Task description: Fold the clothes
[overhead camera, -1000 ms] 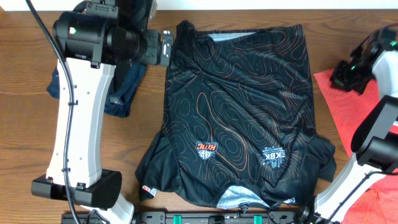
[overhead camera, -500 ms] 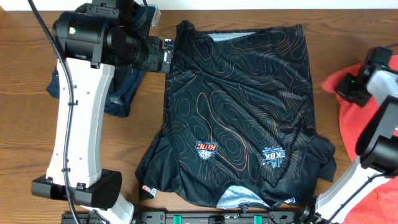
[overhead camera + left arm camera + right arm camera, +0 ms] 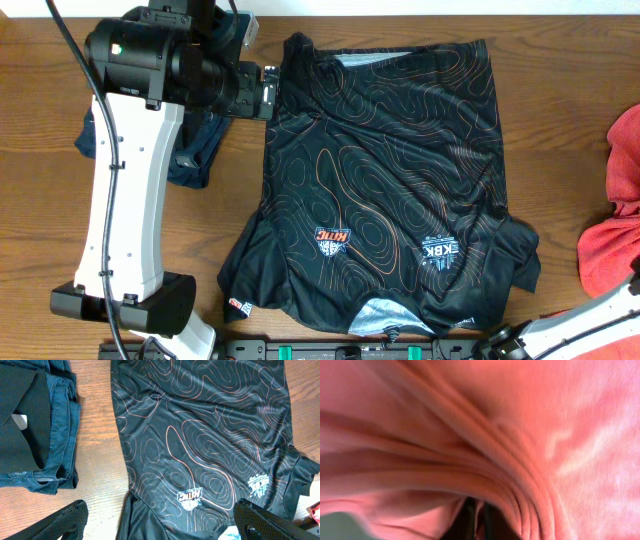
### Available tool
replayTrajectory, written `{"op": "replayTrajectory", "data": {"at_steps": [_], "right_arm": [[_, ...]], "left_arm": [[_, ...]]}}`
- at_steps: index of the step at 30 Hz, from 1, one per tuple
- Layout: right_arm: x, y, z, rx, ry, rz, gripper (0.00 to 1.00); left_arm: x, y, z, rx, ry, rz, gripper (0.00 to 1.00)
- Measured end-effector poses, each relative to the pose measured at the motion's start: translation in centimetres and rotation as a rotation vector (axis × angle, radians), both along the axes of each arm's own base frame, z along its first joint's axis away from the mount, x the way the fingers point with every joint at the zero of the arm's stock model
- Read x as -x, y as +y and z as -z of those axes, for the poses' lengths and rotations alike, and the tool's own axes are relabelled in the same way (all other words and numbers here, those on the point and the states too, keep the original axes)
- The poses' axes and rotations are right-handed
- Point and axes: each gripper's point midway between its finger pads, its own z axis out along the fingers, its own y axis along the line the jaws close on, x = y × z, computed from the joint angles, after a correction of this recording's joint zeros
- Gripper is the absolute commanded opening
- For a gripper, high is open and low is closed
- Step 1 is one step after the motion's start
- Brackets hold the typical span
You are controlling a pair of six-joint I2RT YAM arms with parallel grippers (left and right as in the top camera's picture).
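- Since a second ago the right arm has swung out past the right edge of the overhead view. The red cloth [image 3: 612,250] has gone with it, from lying flat on the bench [image 3: 560,60] to bunched at that edge.
- The left arm [image 3: 130,180] has only nudged slightly toward the near side, and the jersey [image 3: 385,170] has not shifted.
- Progress, as I judge it: the jersey has no fold in it yet, so its whole job is left. The blue denim [image 3: 60,425] on the left, under the left arm, looks stacked in layers and may be done. The red cloth is crumpled.
- The jersey lies mid-bench, spread front up, with the collar on the near side and the hem on the far side. The body is mostly smooth, while both sleeves at the near corners are rumpled and partly tucked.
- It is black with thin orange-white contour swirls, and has two small chest logos [image 3: 336,238] near the collar end.
- The left pincer [image 3: 160,510] hovers over the jersey's far-left corner, spread wide and holding nothing.
- The right pincer [image 3: 476,517] is buried in red folds that gather into it, so it seems clamped on the red cloth.
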Motion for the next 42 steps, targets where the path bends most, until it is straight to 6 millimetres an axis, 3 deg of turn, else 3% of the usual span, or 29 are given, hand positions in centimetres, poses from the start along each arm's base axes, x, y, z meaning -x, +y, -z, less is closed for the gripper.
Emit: {"op": "replayTrajectory", "data": {"at_steps": [5, 9, 13, 16, 19, 21, 24, 29, 42], "right_arm": [[-2.1, -0.6, -3.2, -0.049, -0.207, -0.064, 0.23], [-4.4, 1.5, -6.9, -0.085, -0.356, -0.175, 0.18], [-5.0, 6.6, -10.2, -0.182, -0.373, -0.254, 0.17], [-6.0, 11.3, -11.4, -0.23, -0.321, -0.348, 0.2], [-7.0, 15.9, -10.9, -0.271, -0.238, -0.46, 0.27], [-7.1, 19.2, -10.1, -0.291, -0.149, -0.539, 0.43], [-7.5, 22.1, -9.1, -0.235, -0.031, -0.645, 0.49], [-9.9, 24.8, -7.5, -0.141, -0.031, -0.765, 0.46], [-15.8, 30.2, -1.3, 0.103, -0.22, -0.932, 0.53]], "left_arm": [[0.0, 0.0, 0.0, 0.0, 0.0, 0.0, 0.95], [0.0, 0.0, 0.0, 0.0, -0.001, 0.0, 0.95], [0.0, 0.0, 0.0, 0.001, -0.002, 0.0, 0.95], [-0.1, 0.0, 0.0, 0.001, -0.003, 0.0, 0.95], [-0.1, 0.0, 0.0, 0.001, -0.003, 0.0, 0.95], [0.0, 0.0, 0.0, 0.0, 0.0, 0.0, 0.95], [0.3, 0.1, 0.2, -0.003, 0.015, 0.0, 0.95], [0.7, 0.1, 0.3, -0.006, 0.03, 0.0, 0.95], [0.8, 0.2, 0.3, -0.007, 0.034, 0.0, 0.95]]}}
